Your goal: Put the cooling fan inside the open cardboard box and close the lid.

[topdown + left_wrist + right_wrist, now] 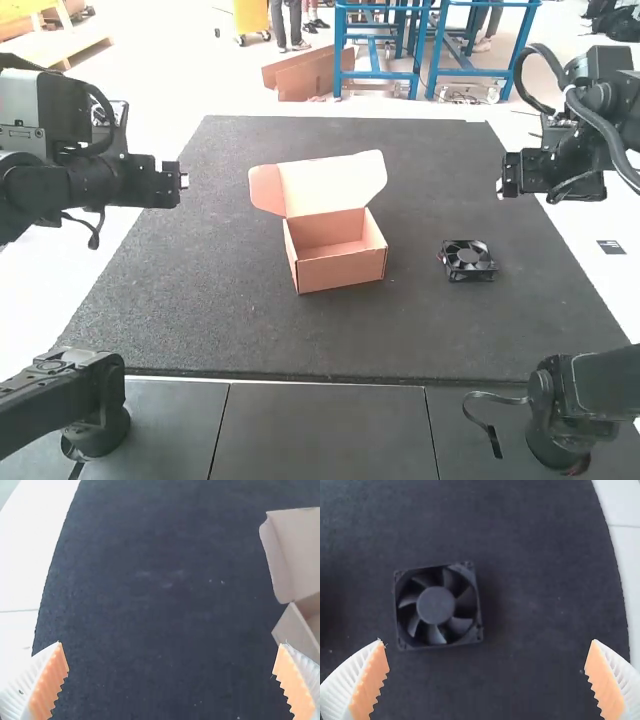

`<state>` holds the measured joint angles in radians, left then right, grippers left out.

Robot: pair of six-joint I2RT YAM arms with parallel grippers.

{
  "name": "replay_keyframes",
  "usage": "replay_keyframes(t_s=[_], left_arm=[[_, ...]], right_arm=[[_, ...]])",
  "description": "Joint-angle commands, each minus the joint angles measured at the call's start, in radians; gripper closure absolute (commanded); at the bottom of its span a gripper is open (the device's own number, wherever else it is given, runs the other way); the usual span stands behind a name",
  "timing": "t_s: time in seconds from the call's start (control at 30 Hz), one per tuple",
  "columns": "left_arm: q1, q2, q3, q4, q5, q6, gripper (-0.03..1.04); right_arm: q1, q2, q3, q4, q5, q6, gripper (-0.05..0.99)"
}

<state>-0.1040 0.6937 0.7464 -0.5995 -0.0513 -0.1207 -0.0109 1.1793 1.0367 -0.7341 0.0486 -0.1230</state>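
Scene: cooling fan (469, 260) laid flat on mat (200, 270), near cardboard box (335, 250), lid raised for loading | right gripper (486, 644) held over fan, fingers spread wide, judged ready for grasping | left gripper (169, 647) held beside box, fingers spread.

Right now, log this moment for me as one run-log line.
fan flat on mat, right of box | box open, lid up | left tool open, over mat | right tool open, above fan | nothing held
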Motion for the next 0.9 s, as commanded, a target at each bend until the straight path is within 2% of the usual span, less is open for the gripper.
replay_keyframes(t_s=[0.0, 0.17, 0.57, 0.87], left_arm=[[-0.003, 0.018, 0.054, -0.005, 0.016, -0.01, 0.04], [-0.003, 0.044, 0.077, -0.02, 0.021, -0.01, 0.04], [-0.005, 0.063, 0.096, 0.009, 0.024, -0.01, 0.04], [-0.003, 0.07, 0.093, 0.015, 0.025, -0.013, 0.04]], right_arm=[[-0.015, 0.033, 0.023, 0.001, -0.026, -0.078, 0.03], [-0.032, 0.138, 0.028, -0.024, -0.035, -0.089, 0.03], [-0.12, 0.396, 0.128, -0.044, -0.066, -0.141, 0.03], [-0.123, 0.526, 0.168, -0.047, -0.078, -0.161, 0.04]])
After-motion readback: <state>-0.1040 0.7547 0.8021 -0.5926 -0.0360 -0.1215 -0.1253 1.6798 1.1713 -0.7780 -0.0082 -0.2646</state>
